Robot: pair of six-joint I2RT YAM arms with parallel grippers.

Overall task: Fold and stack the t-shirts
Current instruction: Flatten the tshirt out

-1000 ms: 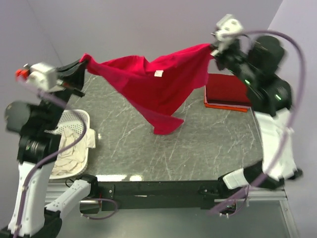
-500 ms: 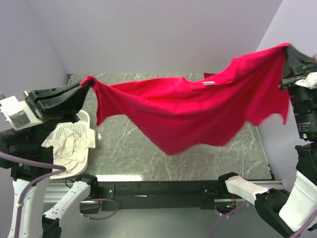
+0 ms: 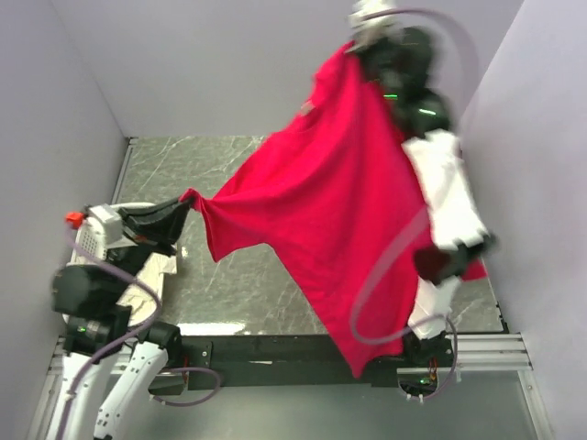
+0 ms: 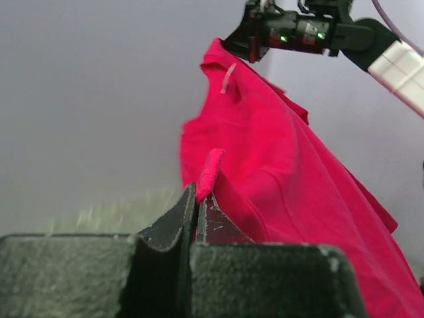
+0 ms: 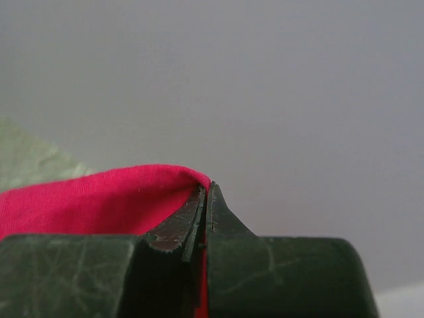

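We see the large crimson-red cloth t-shirt [image 3: 339, 211] off the bench and spread in the air between the two arms. The left gripper [image 3: 188, 197] is low on the left, clamped on one corner. The right gripper [image 3: 353, 50] is raised high against the far lavender wall [image 3: 211, 64], pinching the opposite top edge. The cloth slopes from that high point down across the dark marbled bench [image 3: 229, 165], and its lowest tip hangs past the near edge, in front of the black base rail [image 3: 275, 350]. The far-left part of the bench lies bare. On the right, the raised arm stands close to the side wall [image 3: 541, 183], and the shirt hides the bench surface there. A cream-white cloth heap [image 3: 147, 273] lies low on the left, beside the left arm. The left wrist view shows what the overhead one cannot: the left gripper [image 4: 197, 192] has its jaws pressed together on a small fold of the shirt [image 4: 278, 165], and a pale neck label [image 4: 227, 77] sits near the top, just below the right arm's black wrist [image 4: 298, 30]. The right wrist view shows the right gripper [image 5: 205, 189] closed tight on a thin red hem [image 5: 86, 192], with bare wall behind.
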